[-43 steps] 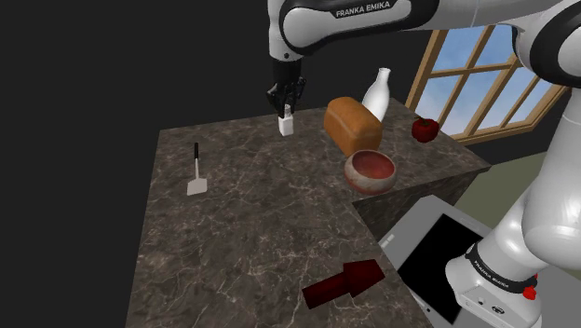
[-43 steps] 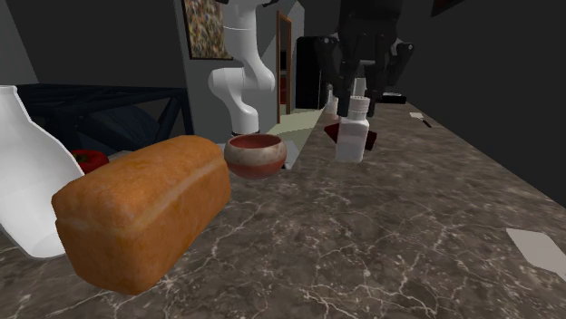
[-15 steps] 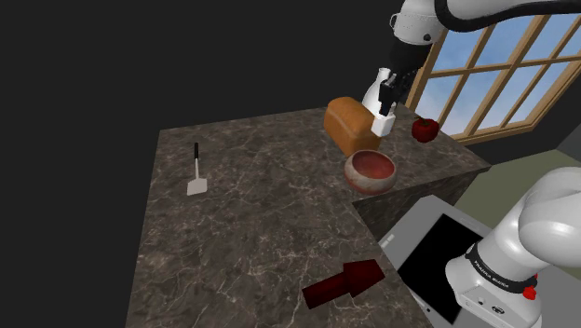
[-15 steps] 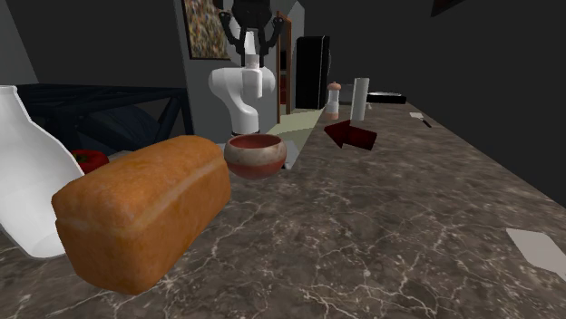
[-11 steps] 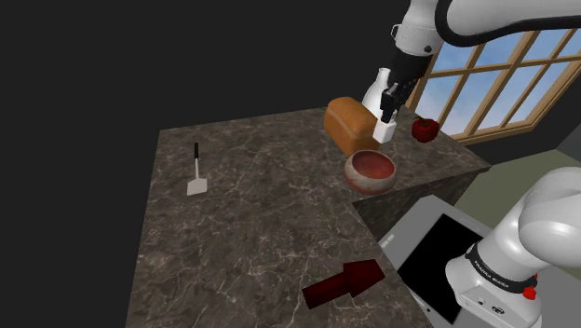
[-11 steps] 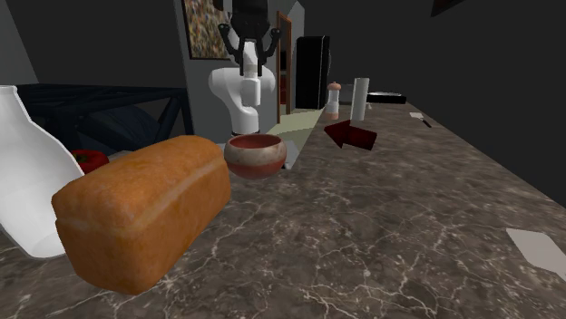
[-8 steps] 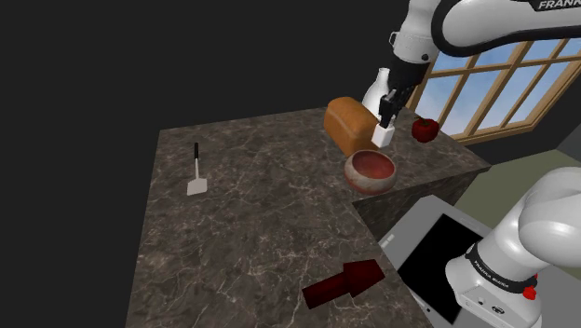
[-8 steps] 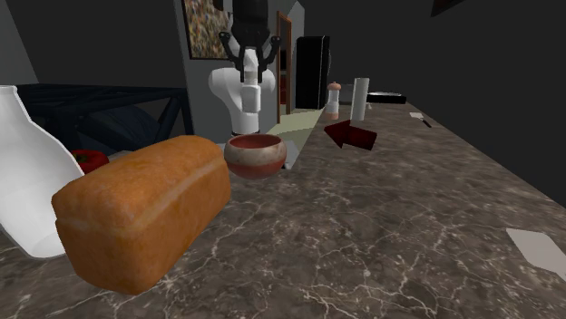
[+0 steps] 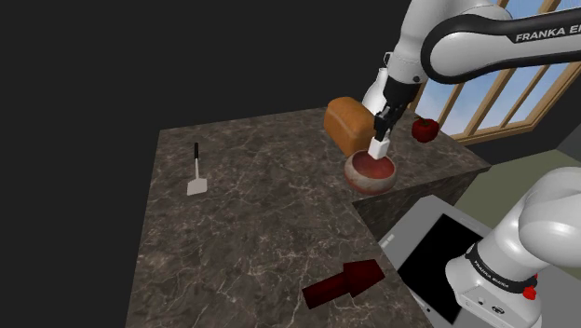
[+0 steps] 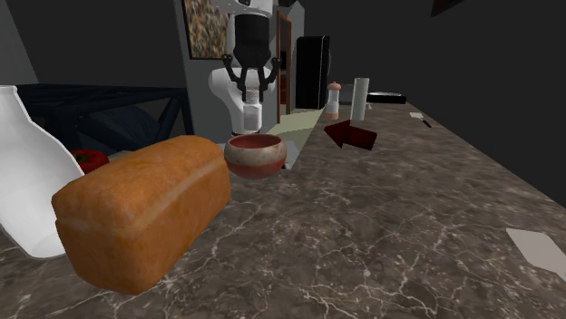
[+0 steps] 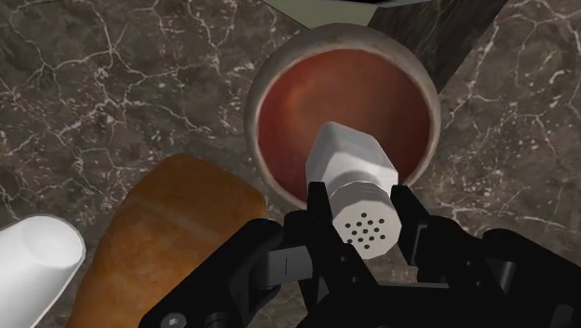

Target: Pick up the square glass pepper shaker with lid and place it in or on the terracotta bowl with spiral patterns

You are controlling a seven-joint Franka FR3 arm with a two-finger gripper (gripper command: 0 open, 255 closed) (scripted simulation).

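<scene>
Shoulder view: high over the dark marbled counter [image 9: 242, 214], with the black gripper [image 9: 381, 130] pointing down and clamped on the white pepper shaker [image 9: 378, 147]. Grasped by its upper end, upright, hanging straight above the reddish bowl [image 9: 370, 173], low over the hollow; cannot tell here whether touching. Just behind the bowl, a brown bread loaf [image 9: 349, 124] and a white bottle [image 9: 375, 91]; towards this view's right, a small red thing [image 9: 425, 129]. Well apart on the left, a spatula [image 9: 195, 173]; near the front edge, a dark red arrow-shaped block [image 9: 344, 282].

Second exterior view: gripper [image 10: 249, 93] closed on either side of the pepper shaker [image 10: 249, 114], carried a little above the rim of the bowl [image 10: 255, 154], apart from it. Nearer the camera, the bread loaf [image 10: 141, 210] and the bottle [image 10: 23, 172].

Wrist view: looking down along the gripper [image 11: 363, 222], both fingers pressed against the pepper shaker [image 11: 349, 168] at its holed top, held between them over the red inside of the bowl [image 11: 289, 102]. Just beside the bowl, the bread loaf [image 11: 177, 224]; past that, the bottle [image 11: 37, 256].
</scene>
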